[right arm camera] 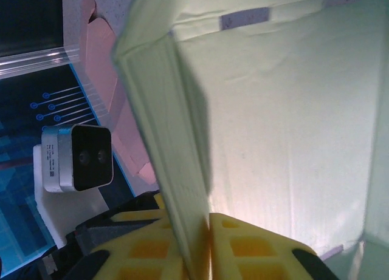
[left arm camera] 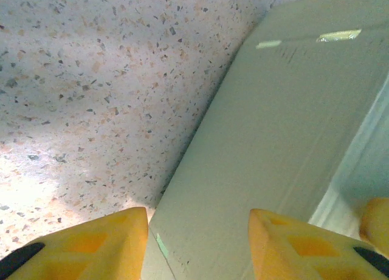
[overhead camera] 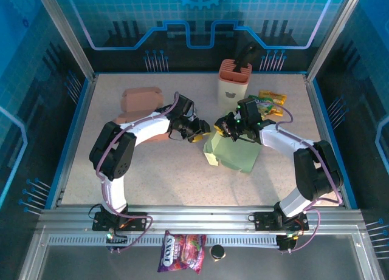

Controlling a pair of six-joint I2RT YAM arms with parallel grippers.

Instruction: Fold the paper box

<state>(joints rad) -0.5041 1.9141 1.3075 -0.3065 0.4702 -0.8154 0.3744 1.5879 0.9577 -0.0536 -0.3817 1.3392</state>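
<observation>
Pinching one upright wall of the paper box (overhead camera: pixel 234 153), mid worktop (overhead camera: pixel 152 177), in the right tool (right arm camera: pixel 203 231); holding the left tool (left arm camera: pixel 197 222) half-spread just to the box's left, its flat panel straight ahead of the fingers (left arm camera: pixel 103 243).

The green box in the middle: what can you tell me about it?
The box is pale green card, matte, with creased fold lines and small grey strips on its inner face. It is half-formed: its panels stand at angles and it is not yet closed. It rests on the speckled table near the centre. The right fingers pinch the edge of one upright wall. The left fingers hang open over an outer panel; whether they touch it is unclear.
</observation>
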